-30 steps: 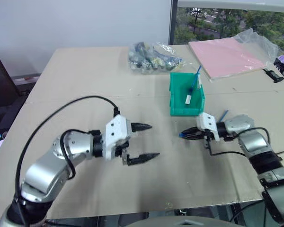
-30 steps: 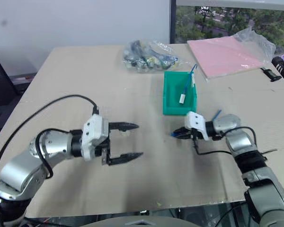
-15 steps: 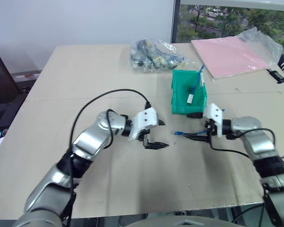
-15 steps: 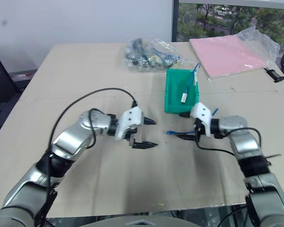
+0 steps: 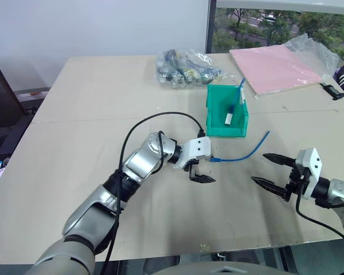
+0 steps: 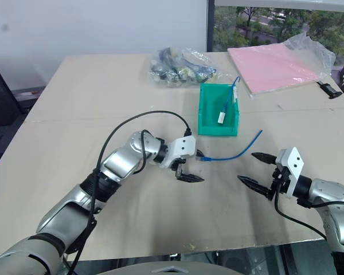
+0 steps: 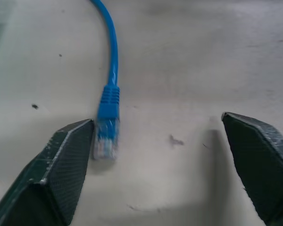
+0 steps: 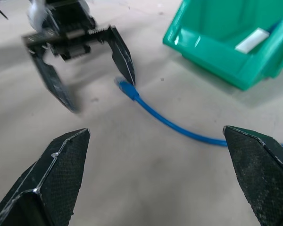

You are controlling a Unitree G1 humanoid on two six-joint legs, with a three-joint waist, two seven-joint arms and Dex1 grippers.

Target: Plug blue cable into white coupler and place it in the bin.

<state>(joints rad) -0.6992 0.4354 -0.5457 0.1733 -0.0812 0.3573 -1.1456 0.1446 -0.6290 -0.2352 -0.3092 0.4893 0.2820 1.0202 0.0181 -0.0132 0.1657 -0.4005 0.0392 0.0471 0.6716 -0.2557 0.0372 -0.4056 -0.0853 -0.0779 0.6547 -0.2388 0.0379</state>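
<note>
The room had a plain pale wall behind the surface (image 5: pixel 92 114), and a window at the far right looked out on green trees. The surface itself was a broad beige board with a faint seam running across it. At its far right corner lay a flat pink pad (image 5: pixel 275 66) in loose clear plastic, and near the far middle sat a clear bag of bundled cables (image 5: pixel 186 69). No writing or label could be read on anything.

The bin (image 5: pixel 225 123), teal-green, stood just in front of that bag, with a short blue lead and a small white piece (image 5: pixel 228 118) leaning inside it; whether that piece was the coupler could not be told.

The blue cable (image 5: pixel 241 153) lay loose on the surface just in front of the bin, curving from a raised end at the right down to its plug by the left pincer (image 5: pixel 202 171). That pincer was spread open, low over the surface, one finger (image 7: pixel 68 162) right beside the clear plug, not clamped on it.

The right pincer (image 5: pixel 270 171) hung just in front of the cable's right end, gaping wide and holding nothing
</note>
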